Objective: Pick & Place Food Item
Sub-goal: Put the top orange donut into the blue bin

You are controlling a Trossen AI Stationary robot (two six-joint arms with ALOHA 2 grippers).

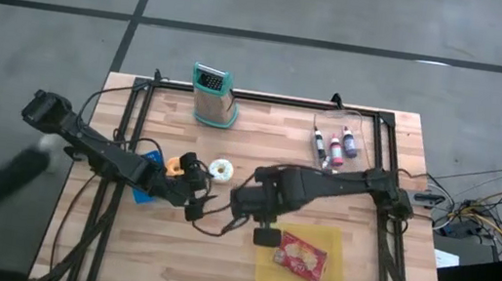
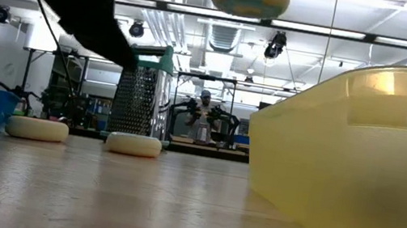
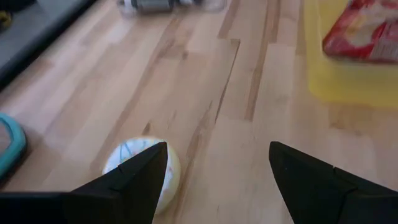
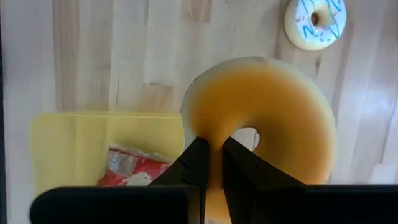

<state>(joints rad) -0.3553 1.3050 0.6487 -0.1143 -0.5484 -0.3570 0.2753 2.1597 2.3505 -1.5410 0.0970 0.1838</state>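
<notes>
Wooden table (image 2: 132, 201), industrial hall behind

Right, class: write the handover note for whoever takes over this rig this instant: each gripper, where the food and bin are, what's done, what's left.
Right gripper: shut on a donut, held in the air beside the yellow bin.
Left gripper: open, well above the table, next to the iced donut, not gripping it.
Bin: holds a red packet.
Also on the table: grater, blue basket.
Done: one donut lifted.
Left: probably carry it over the bin and let go; the iced donut still lies on the table.
</notes>
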